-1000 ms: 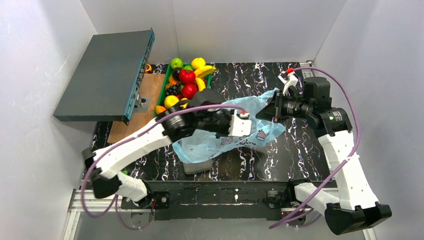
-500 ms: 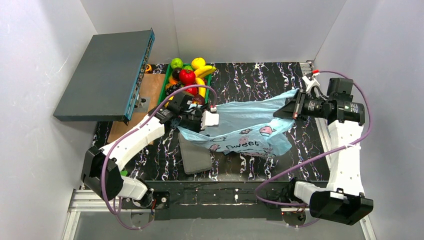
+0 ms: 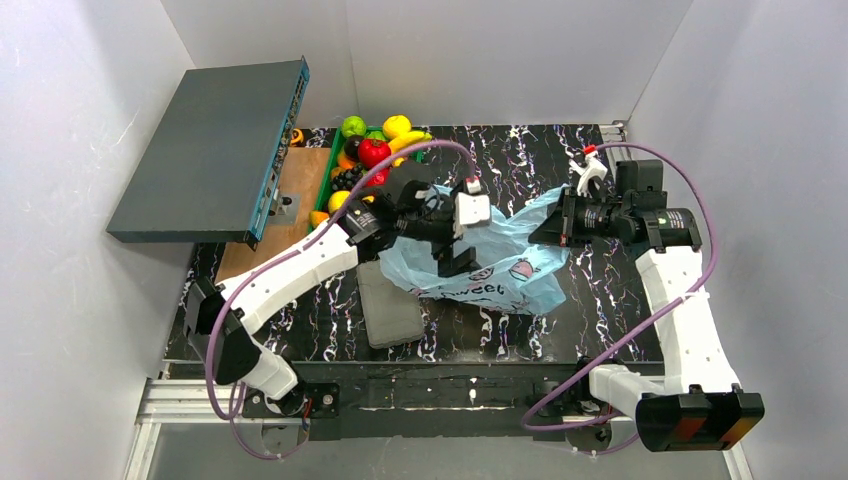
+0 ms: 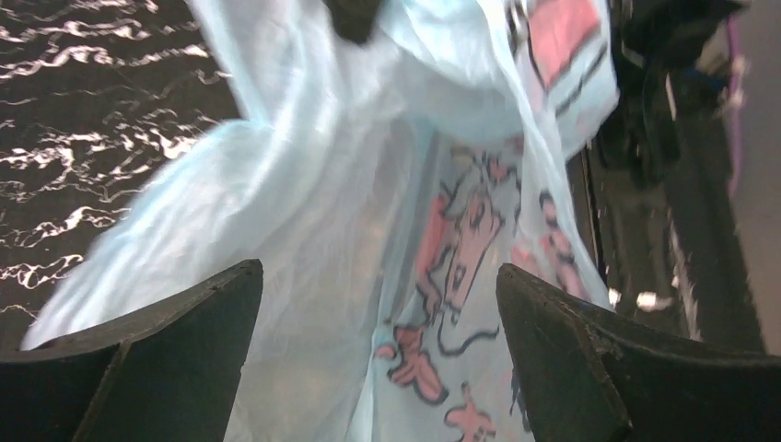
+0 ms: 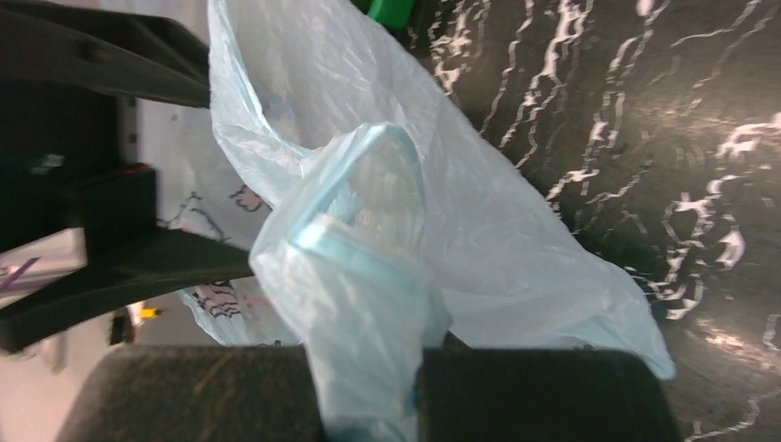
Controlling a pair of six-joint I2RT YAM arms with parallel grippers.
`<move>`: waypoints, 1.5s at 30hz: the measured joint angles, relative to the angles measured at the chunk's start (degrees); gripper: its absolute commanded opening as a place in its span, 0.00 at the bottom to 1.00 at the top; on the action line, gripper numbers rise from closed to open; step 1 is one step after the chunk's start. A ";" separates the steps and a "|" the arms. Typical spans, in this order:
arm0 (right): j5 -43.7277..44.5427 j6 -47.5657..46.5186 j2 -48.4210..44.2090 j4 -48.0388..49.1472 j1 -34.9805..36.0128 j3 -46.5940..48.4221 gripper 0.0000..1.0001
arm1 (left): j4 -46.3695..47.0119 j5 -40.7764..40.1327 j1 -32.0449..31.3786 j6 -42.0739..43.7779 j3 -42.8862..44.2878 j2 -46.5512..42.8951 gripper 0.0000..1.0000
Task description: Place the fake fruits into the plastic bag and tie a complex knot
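The left claw (image 3: 455, 236) is spread wide open over the light-blue plastic bag (image 3: 505, 275) and grips nothing. The bag lies crumpled mid-counter (image 3: 520, 150). The right claw (image 3: 548, 228) is clamped on a bunched handle of the bag, holding that end up. The fake fruits (image 3: 375, 155) sit heaped in the green tray (image 3: 324, 188) — far left.

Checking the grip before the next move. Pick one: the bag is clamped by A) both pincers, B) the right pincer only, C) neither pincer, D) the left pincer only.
B: the right pincer is shut on a bunched part of the bag, while the left pincer stands wide open over the bag.
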 measured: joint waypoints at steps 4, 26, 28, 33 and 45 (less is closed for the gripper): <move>4.59 -2.56 -1.31 -0.11 -0.52 -0.26 0.01 | 3.82 2.08 2.56 -12.48 3.93 0.20 0.98; 7.50 -10.73 0.87 -5.95 -20.79 6.45 0.01 | -4.22 -9.42 28.17 -35.58 13.03 -5.46 0.96; 7.19 -10.80 1.31 -6.58 -22.14 7.21 0.01 | -7.43 -14.34 28.74 -34.91 11.45 -3.65 0.96; 5.01 -9.70 1.36 -9.20 -22.40 7.21 0.01 | -12.92 -20.65 29.05 -34.77 1.88 -1.68 0.93; -2.05 -2.73 -0.98 -11.74 -22.40 7.19 0.01 | -13.16 -29.64 27.36 -32.68 0.33 10.23 0.79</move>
